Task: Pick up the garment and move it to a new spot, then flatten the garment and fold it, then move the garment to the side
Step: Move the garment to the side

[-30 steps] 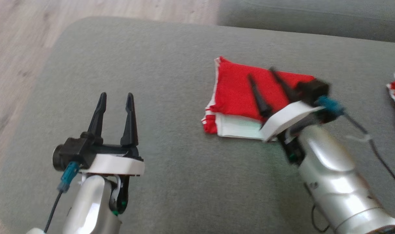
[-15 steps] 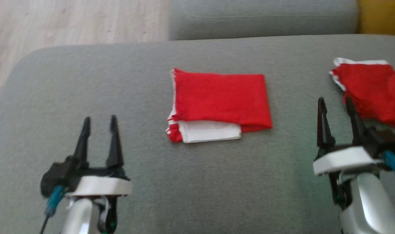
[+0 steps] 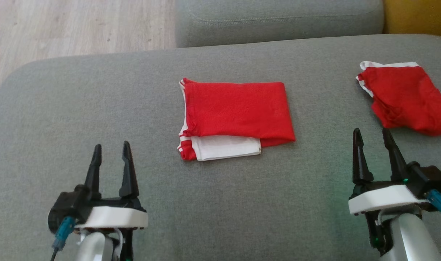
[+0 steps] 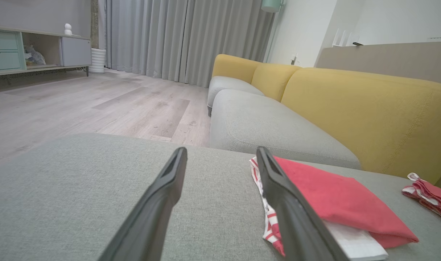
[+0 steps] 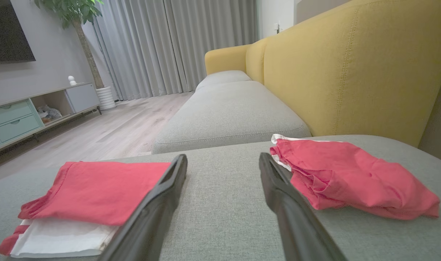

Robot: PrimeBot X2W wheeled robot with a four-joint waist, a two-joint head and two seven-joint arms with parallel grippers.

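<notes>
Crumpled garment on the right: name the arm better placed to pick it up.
Right, probably. The right pincer, open, sits just short of the crumpled garment; the left pincer, also open, lies beyond the folded garment.

Folded garment (image 3: pixel 237 112): red with white trim, a white layer showing from under its near edge. It lies flat as a neat rectangle near the middle of the grey seat cushion (image 3: pixel 79 108).
Second garment (image 3: pixel 405 98): red, white-edged, crumpled and unfolded. It lies at the cushion's right end, well apart from the first.
</notes>
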